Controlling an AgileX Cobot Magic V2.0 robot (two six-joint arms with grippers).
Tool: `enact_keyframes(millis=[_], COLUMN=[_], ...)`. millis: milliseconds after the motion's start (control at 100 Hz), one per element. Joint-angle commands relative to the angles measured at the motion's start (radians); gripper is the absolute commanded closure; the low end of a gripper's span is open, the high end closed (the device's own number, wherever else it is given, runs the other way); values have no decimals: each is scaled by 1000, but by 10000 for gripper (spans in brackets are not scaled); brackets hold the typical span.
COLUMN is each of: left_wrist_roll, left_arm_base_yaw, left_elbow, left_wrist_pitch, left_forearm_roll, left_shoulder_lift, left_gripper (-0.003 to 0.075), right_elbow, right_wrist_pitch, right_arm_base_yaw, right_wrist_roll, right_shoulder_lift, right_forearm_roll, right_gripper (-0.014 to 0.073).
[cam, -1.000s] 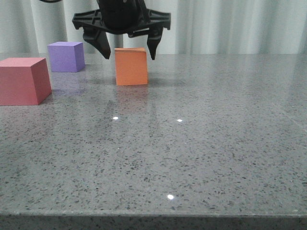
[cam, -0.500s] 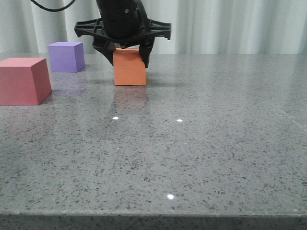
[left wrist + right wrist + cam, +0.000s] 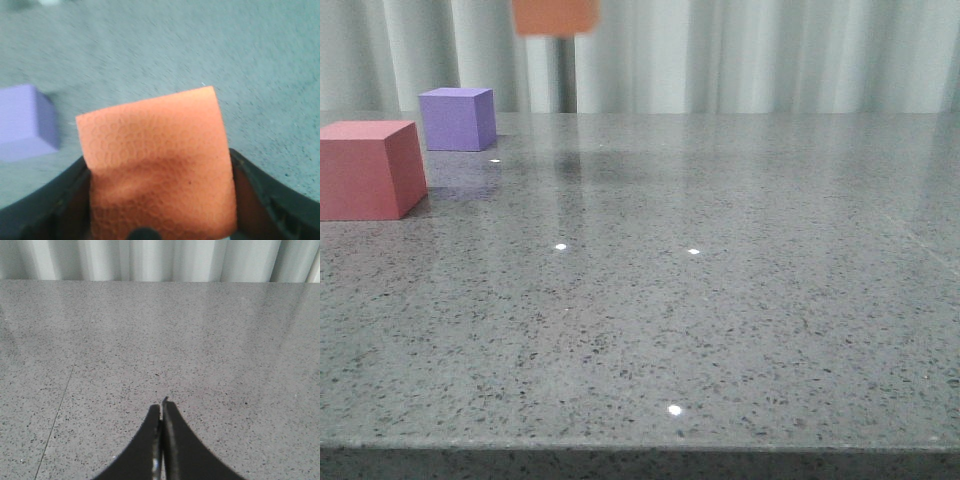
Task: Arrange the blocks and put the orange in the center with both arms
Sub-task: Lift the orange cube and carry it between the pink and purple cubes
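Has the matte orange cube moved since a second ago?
Yes. The matte orange cube went straight up off the grey speckled table, now well above the purple cube, clamped in the left gripper.

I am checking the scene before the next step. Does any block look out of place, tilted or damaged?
The orange cube is off the table, held high by the left claw. Its face dents slightly where it is squeezed. The purple cube and pinkish-red cube sit flat and look undamaged.
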Motion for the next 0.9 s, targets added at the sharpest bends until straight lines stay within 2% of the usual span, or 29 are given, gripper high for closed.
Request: enact_keyframes(millis=[0, 100, 360, 540, 640, 890], left_wrist_roll=[48, 138, 433, 464, 515, 541], left_arm_base_yaw=[44, 111, 322, 395, 399, 399], left_elbow=[11, 82, 259, 337, 366, 379], left_wrist_pitch=[-41, -61, -162, -230, -260, -299], left_forearm_roll=[-23, -98, -415, -432, -437, -453], left_shoulder_lift=[-98, -155, -205, -205, -203, -150], left_gripper=[423, 423, 423, 423, 423, 423], right_elbow=[-30, -30, -30, -30, -30, -30], right_wrist_pitch=[-83, -83, -83, -83, -83, -84], right_arm_base_yaw=[-5, -5, -5, -5, -5, -5], right_wrist_roll=[-3, -3, -3, -3, -3, -3], right_shoulder_lift=[11, 11, 11, 11, 11, 11], right_forearm_roll=[-13, -13, -13, -13, -13, -13], right_gripper=[662, 662, 662, 662, 662, 662])
